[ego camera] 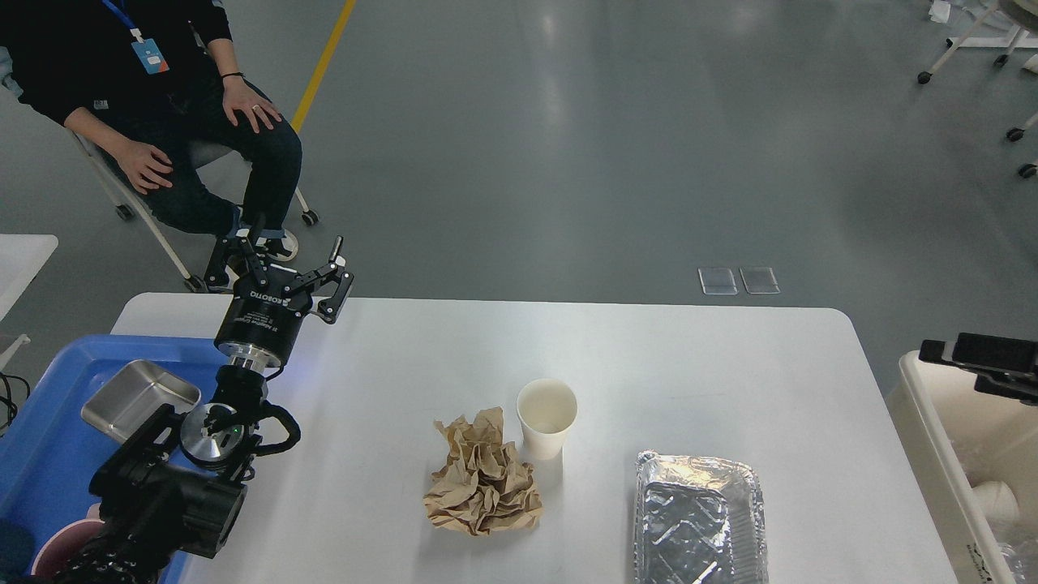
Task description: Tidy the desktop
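Up left, left gripper (284, 261) "ROBOTIQ"-marked, fingers spread, empty; right gripper (941, 350) state unclear; desktop (730, 381).

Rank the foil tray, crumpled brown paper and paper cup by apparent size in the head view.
1. Foil tray, largest, though cropped by the bottom edge.
2. Crumpled brown paper.
3. Paper cup, smallest.

A crumpled brown paper wad (483, 480) lies just beside an upright white paper cup (546, 417). To their right sits an empty foil tray (701, 519). At the left, a blue plastic tray (49, 438) holds a small steel dish (139, 397) and a pink cup (61, 547). A cream bin (932, 454) stands at the right. A seated person (162, 105) in dark clothes waits beyond, on grey floor (608, 138).
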Motion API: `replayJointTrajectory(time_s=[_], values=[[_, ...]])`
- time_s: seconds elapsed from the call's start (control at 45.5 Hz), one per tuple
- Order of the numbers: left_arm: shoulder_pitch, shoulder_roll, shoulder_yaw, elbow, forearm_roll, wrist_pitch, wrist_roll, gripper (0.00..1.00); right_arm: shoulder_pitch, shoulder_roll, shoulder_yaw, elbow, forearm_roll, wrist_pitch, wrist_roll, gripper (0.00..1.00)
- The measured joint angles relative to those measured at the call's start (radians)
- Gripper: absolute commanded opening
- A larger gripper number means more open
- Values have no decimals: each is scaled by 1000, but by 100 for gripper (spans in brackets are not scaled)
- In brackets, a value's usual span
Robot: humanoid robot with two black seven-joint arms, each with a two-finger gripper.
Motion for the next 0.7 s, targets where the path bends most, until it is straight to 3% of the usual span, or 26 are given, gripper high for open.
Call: replayJointTrajectory(time_s=[0.285,0.703], values=[[9,0,13,0,1,2,1,98,3,-228,2,87,-65,155,0,100],[30,-1,14,-2,1,-1,1,98,-53,-329,-27,192,-110,275,-9,100]])
